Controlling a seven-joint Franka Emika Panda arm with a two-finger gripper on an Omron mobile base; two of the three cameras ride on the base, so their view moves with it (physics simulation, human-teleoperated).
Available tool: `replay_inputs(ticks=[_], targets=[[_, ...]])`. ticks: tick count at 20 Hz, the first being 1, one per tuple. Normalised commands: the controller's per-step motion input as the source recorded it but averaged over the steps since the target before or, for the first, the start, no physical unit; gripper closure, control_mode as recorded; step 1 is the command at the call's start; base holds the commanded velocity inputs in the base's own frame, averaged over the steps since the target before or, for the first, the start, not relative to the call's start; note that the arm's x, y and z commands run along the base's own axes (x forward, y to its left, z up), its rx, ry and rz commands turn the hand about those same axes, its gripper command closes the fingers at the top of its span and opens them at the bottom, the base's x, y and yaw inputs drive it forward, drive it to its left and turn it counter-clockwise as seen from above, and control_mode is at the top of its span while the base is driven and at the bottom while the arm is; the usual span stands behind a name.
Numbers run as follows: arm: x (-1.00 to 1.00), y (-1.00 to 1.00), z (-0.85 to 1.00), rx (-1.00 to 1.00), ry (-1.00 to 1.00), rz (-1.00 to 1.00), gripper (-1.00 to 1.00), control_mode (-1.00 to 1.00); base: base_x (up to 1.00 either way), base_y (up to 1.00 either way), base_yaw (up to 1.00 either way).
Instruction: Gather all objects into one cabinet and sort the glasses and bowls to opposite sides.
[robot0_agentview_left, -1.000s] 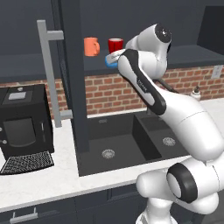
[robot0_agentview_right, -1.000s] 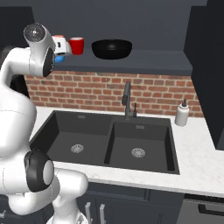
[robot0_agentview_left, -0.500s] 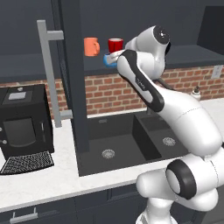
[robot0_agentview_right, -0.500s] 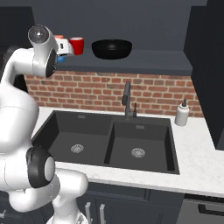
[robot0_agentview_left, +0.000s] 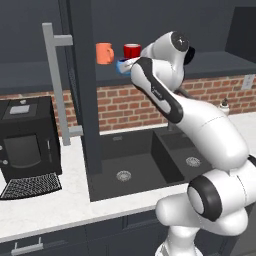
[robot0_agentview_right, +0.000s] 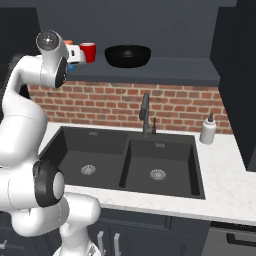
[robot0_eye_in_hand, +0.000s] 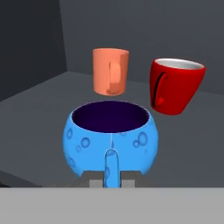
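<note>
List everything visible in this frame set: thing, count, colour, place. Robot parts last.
blue mug: 1, blue with dark inside, at the shelf's front, handle between the gripper's fingertips
orange mug: 1, orange, on shelf behind blue mug
red cup: 1, red, on shelf beside orange mug
black bowl: 1, glossy black, on shelf further along from the red cup
cabinet door: 1, charcoal, open, grey bar handle
coffee machine: 1, black, on counter
sink: 1, double, dark
faucet: 1, dark, behind sink
soap bottle: 1, white, on counter beside the sink
gripper: 1, dark tips, shut on blue mug's handle
</note>
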Motion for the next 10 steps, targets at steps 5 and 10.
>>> replay_inputs(ticks=[5, 10], targets=[[0.23, 0.15, -0.05, 0.00, 0.00, 0.00, 1.00, -1.00, 0.00, 0.00, 0.00], [0.27, 0.22, -0.07, 0.00, 0.00, 0.00, 1.00, -1.00, 0.00, 0.00, 0.00]])
